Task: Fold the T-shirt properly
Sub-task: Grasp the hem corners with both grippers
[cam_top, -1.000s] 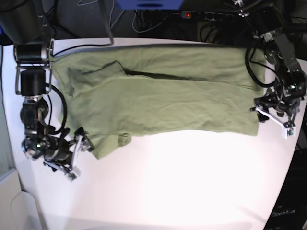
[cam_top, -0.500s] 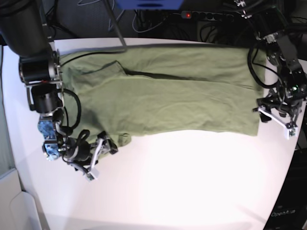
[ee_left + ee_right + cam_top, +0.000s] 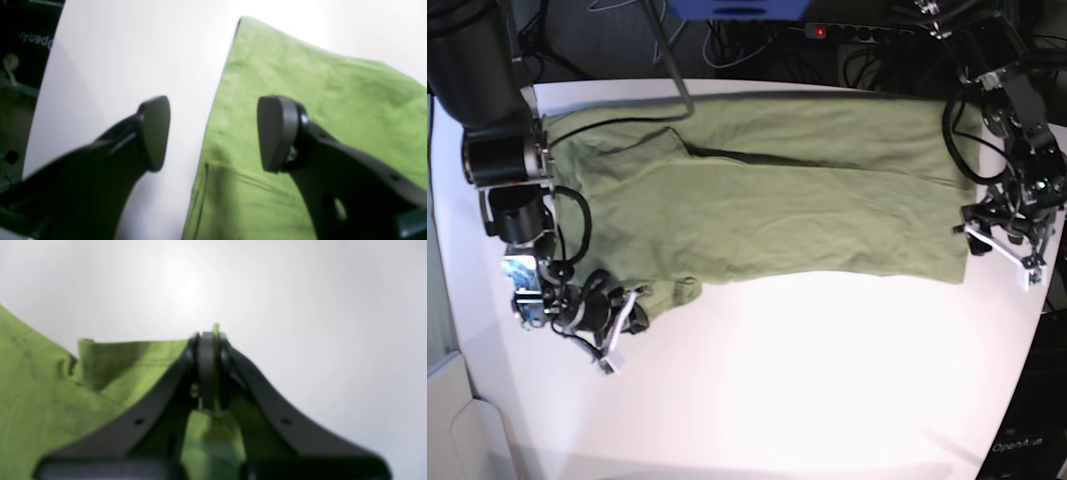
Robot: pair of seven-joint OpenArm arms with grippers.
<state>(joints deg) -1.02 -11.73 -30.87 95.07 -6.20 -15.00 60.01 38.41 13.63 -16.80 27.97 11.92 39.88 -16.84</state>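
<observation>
T-shirt (image 3: 767, 200) lies spread across the white table (image 3: 827, 380), long axis running 9 to 3 o'clock in the base view, filling the upper half of the tabletop. A fold line crosses the cloth lengthwise; a sleeve flap sits near 10 o'clock.

Right gripper (image 3: 632, 312) at the shirt's 7 o'clock corner in the base view. Base view cannot resolve the jaws. Right wrist view settles it: right gripper (image 3: 213, 340) clenched, jaws pressed together with a thin sliver of green cloth (image 3: 216, 329) poking out between the tips, more fabric bunched behind them. Grasping the T-shirt (image 3: 50, 390) edge, then.

Left gripper (image 3: 1007, 255) at the 3 o'clock end, just beside the hem corner. Left wrist view shows what the base view does not: left gripper (image 3: 213, 133) spread wide, released, holding nothing. One pad (image 3: 155, 133) hangs over bare table (image 3: 116, 66), the other over green cloth; the T-shirt (image 3: 317, 100) hem edge runs between them. Neither pad touches the surface.

Dark cabling and a power strip (image 3: 857, 32) beyond the table at 12 o'clock, base view only.
</observation>
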